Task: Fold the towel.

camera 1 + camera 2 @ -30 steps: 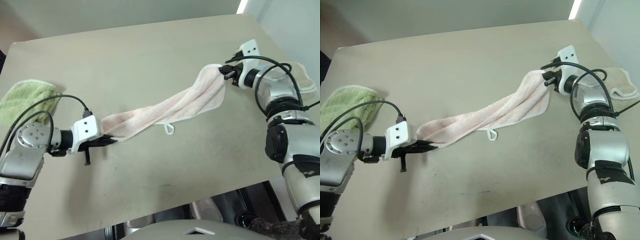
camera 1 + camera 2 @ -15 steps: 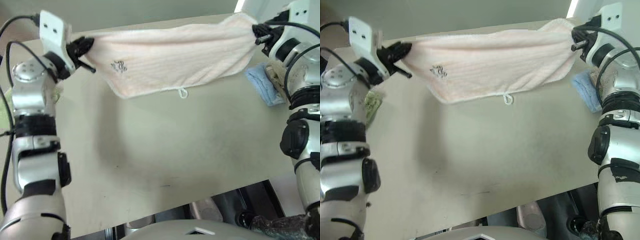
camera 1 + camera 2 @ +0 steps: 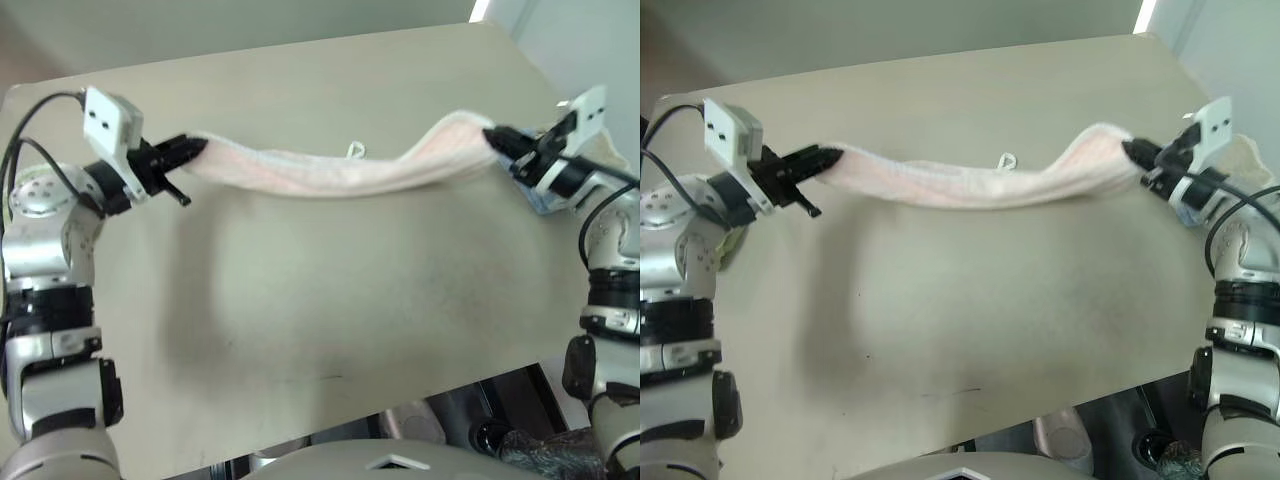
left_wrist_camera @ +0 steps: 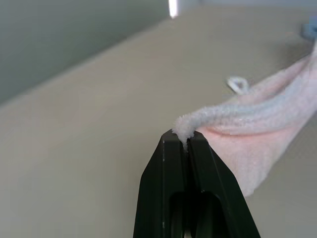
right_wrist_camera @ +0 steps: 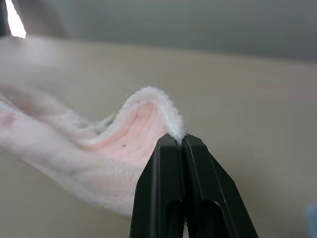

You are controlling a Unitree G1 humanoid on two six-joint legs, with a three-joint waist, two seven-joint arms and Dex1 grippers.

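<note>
Towel (image 3: 330, 175) stretched between left end effector (image 3: 198, 150) and right end effector (image 3: 492, 137).

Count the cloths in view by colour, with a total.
Pink: 1, the towel, strung between the left gripper and the right gripper.
Green: 1, a sliver of cloth behind the left arm.
Light blue: 1, a cloth under the right wrist.
Beige: 1, a cloth behind the right gripper.
Total: 4.

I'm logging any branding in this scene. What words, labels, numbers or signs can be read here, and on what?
None can be read: the towel, stretched between the left claw and the right claw, shows plain pink terry and a white loop; the table carries no print.
</note>
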